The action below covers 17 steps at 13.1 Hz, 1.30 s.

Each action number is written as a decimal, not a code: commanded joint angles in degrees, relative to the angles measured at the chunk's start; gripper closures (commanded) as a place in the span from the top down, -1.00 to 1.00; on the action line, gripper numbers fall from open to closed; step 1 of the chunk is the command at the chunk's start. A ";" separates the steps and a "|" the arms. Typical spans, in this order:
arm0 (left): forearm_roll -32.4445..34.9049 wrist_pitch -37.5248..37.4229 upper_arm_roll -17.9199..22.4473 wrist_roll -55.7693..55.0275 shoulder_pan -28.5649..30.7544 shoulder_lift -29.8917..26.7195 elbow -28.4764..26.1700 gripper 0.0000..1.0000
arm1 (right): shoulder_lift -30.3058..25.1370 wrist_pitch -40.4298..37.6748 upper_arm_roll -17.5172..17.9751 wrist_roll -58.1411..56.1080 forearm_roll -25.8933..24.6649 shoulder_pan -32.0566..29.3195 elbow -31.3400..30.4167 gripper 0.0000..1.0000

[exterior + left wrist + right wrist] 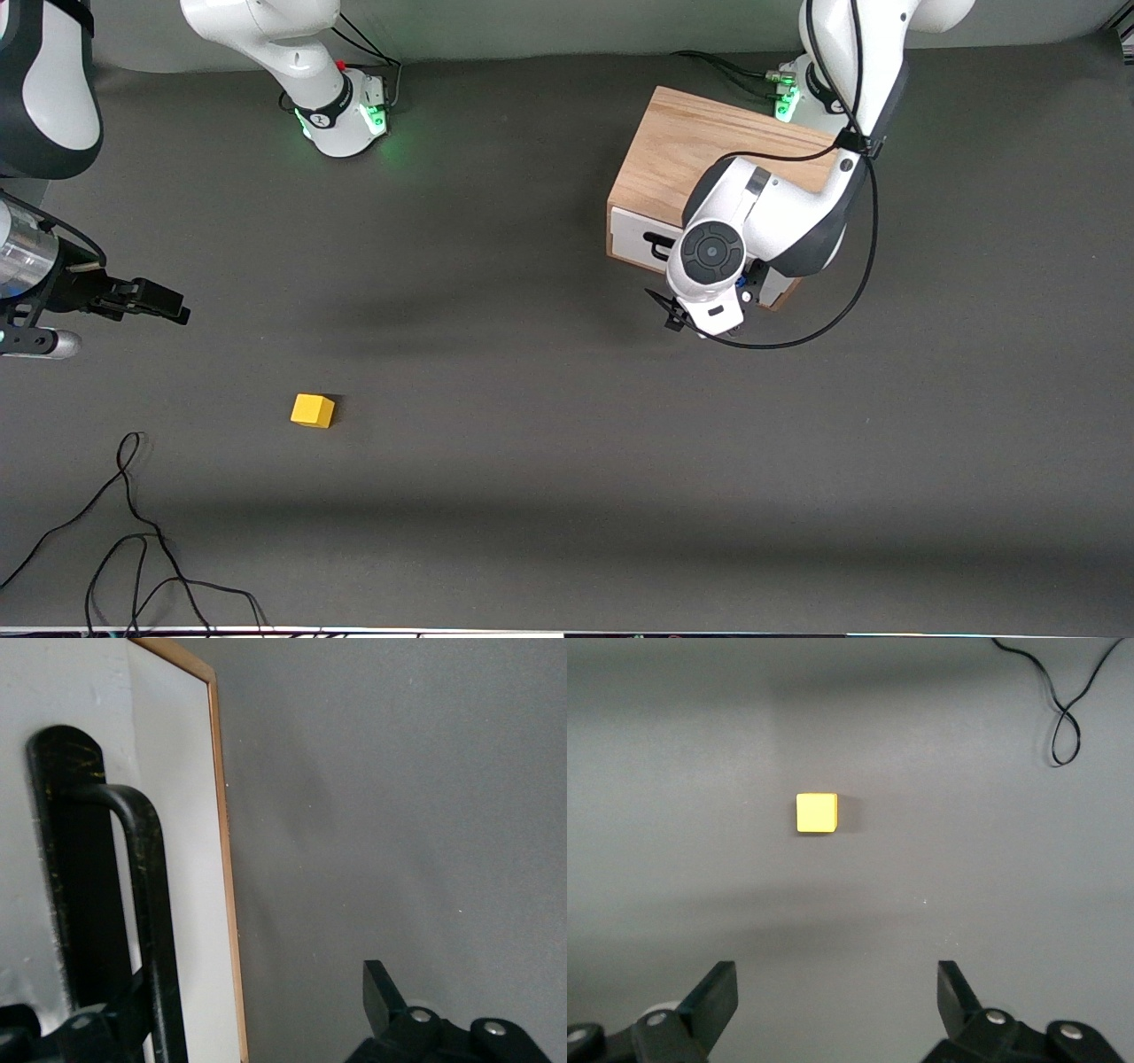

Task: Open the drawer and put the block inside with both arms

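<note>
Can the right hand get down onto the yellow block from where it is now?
Probably yes. The right hand is open with the block ahead of it on bare table, nothing between them.

left gripper (678, 312) open, right gripper (168, 306) open, raised

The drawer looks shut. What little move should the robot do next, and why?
Probably the left gripper should line up with the black handle: the drawer sits shut in the cabinet, and the open fingers do not yet flank the bar. The right gripper waits, open, near the block.
</note>
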 commanded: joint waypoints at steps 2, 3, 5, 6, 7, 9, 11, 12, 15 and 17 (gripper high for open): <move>0.93 0.44 0.18 -0.74 -0.14 2.27 3.83 1.00 | -0.52 0.96 -0.26 -1.28 0.26 -0.26 -0.80 1.00; 1.28 0.44 0.18 -0.91 -0.14 2.45 4.18 1.00 | -0.25 1.48 -0.26 -1.28 0.26 -0.26 -0.80 1.00; 1.37 0.52 0.18 -0.92 -0.14 3.68 4.97 1.00 | 0.01 2.97 -0.35 -1.28 0.35 -0.26 -0.81 1.00; 1.81 0.52 0.18 -1.00 -0.14 4.12 5.50 1.00 | 0.62 3.76 -0.26 -1.28 0.35 -0.26 -0.72 1.00; 2.07 0.96 0.18 -1.00 -0.14 5.08 6.72 1.00 | 0.98 4.38 -0.26 -1.28 0.44 -0.26 -0.72 1.00; 2.07 1.05 0.26 -0.65 -0.05 7.54 10.76 1.00 | 1.77 5.00 -0.26 -1.28 0.35 -0.17 -0.54 1.00; 2.07 1.23 0.44 -0.65 -0.05 10.53 14.89 1.00 | 3.43 5.09 -0.26 -1.28 0.26 0.01 0.16 1.00; 2.07 1.23 0.44 -0.65 -0.05 11.59 16.47 1.00 | 4.05 5.18 -0.26 -1.28 0.35 0.01 0.51 1.00; 2.42 2.01 0.53 -0.65 -0.05 14.31 19.64 1.00 | 4.67 6.93 -0.26 -1.19 0.35 0.18 0.60 1.00; 2.51 3.59 0.53 -0.65 -0.14 15.20 20.97 1.00 | 6.16 7.55 -0.17 -1.19 0.35 0.18 1.83 1.00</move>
